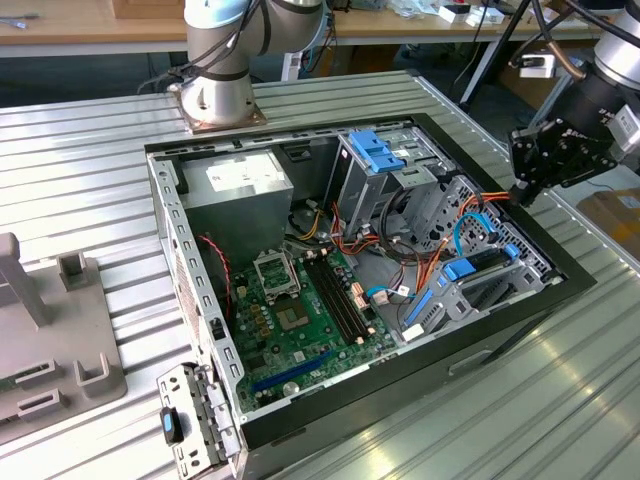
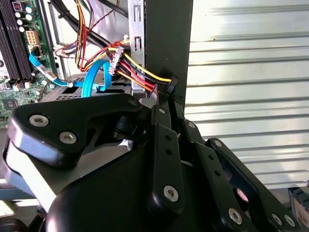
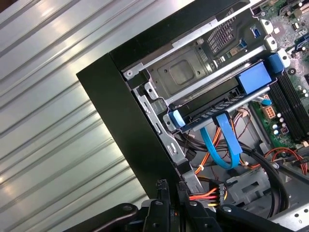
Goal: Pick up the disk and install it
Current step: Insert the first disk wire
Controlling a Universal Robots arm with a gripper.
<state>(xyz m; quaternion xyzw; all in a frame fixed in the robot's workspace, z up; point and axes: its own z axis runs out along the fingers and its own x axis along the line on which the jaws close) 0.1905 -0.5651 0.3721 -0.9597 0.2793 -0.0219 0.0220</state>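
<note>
Item: my gripper (image 1: 523,188), jaws drawn all but together, the black power connector between them; it hangs at the rim of the open computer case (image 1: 570,283), on the exterior view's right.
Item: the disk (image 3: 212,107), in its blue carrier frame, lying in the bay beneath the metal drive cage (image 3: 193,72); near my jaws, apart from them.
Item: blue data cable (image 3: 224,140), meeting the disk's edge.
Item: black power connector (image 3: 219,192) on orange, red and yellow wires, held between my jaws.
Item: ribbed metal table (image 1: 80,150), bearing the case.
</note>
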